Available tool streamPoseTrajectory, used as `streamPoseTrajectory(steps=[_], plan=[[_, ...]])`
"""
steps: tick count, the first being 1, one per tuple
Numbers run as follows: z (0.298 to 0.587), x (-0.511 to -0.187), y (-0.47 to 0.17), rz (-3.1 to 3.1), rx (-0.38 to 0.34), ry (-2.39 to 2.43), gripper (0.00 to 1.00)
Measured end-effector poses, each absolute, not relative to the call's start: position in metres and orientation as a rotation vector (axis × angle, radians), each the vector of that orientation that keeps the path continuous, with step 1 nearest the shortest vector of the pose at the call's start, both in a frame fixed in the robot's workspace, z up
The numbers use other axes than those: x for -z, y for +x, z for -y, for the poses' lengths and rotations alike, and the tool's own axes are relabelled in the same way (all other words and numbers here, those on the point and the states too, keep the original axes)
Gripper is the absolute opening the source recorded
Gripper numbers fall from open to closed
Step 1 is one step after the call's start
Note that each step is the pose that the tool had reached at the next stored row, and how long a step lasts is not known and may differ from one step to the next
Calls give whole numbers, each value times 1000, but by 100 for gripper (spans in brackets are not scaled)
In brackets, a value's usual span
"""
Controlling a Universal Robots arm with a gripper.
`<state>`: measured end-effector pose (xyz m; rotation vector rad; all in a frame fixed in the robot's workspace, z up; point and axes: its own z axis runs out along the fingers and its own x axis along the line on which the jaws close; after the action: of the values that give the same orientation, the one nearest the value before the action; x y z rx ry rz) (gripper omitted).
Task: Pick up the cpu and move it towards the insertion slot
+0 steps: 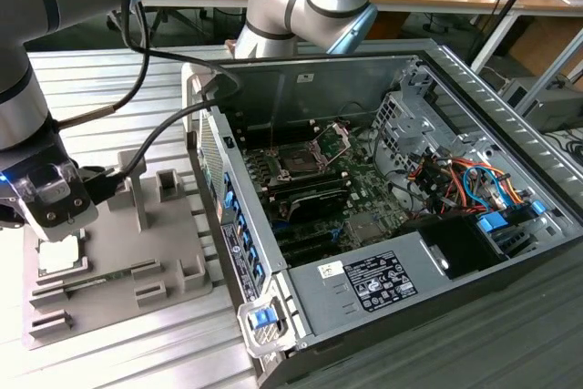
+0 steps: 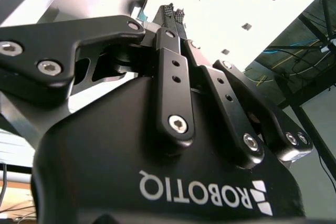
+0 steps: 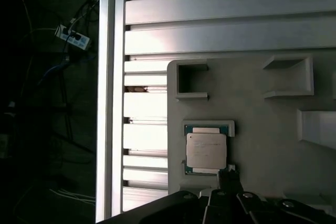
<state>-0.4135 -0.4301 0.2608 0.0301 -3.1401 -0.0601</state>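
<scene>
Silvery cpu (image 3: 206,149) is lying ungripped in grey fixture plate (image 3: 273,145), gripper (image 2: 175,12) close over it w/ fingers closed, empty; pick stage, prob. needs opening first.

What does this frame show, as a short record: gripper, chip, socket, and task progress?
gripper: shut, nothing between its tips, close over the chip at the exterior view's left
chip: lying flat in its recess on the grey fixture plate, not lifted
contact: cannot tell whether the gripper touches the chip
socket: inside the open computer case, metal plate hinged up, apart from the chip
progress: chip not yet picked up
</scene>
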Motion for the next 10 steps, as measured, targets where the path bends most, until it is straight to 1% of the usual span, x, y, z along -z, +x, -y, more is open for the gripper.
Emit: streamPoseTrajectory(steps=[10], plan=[[425, -249, -417, 3139, 57, 68, 11]])
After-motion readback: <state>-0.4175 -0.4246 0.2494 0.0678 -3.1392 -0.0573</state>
